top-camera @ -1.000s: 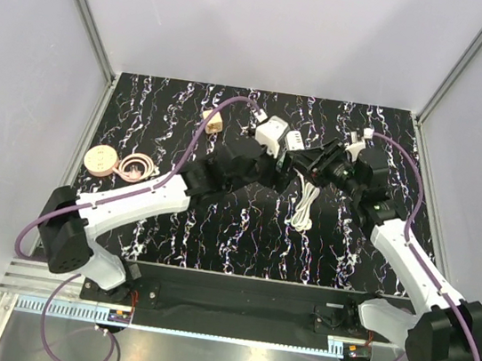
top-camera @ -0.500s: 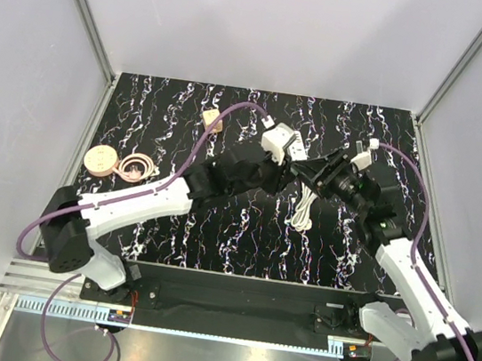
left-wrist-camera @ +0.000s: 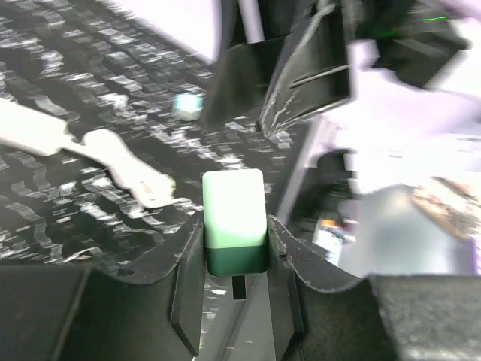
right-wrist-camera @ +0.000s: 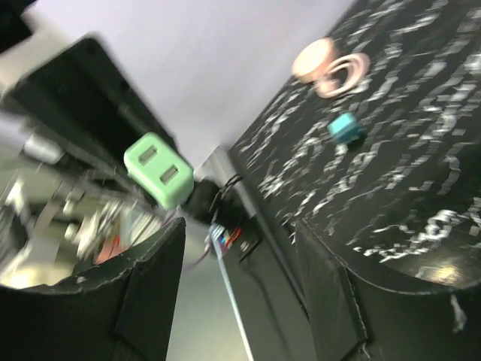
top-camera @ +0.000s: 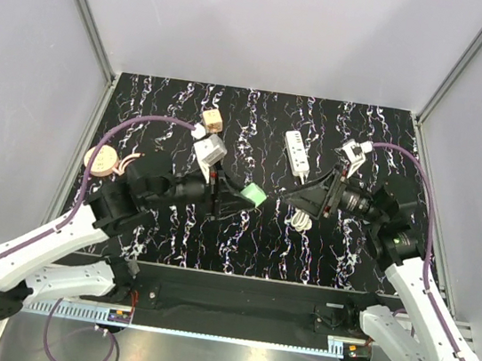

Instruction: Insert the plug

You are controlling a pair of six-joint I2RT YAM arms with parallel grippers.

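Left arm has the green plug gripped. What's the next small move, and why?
Probably carry the left gripper toward the right one to hand over the plug. The plug is clamped between its fingers but sits well short of the white power strip, which lies loose farther back on the table. The right gripper is open and empty, so it looks free to take the plug.

The plug (top-camera: 254, 195), a small light-green block with rounded corners, is hanging just right of the middle of the overhead frame, clear of the surface (top-camera: 242, 235). The left hand (top-camera: 240, 198) is gripping it by two opposite sides: its darker lower part is sitting between the fingers (left-wrist-camera: 188, 282) and its paler end is sticking out past them. In the right wrist view the plug (right-wrist-camera: 158, 171) is showing left of centre, tilted, two dark slots facing the camera.
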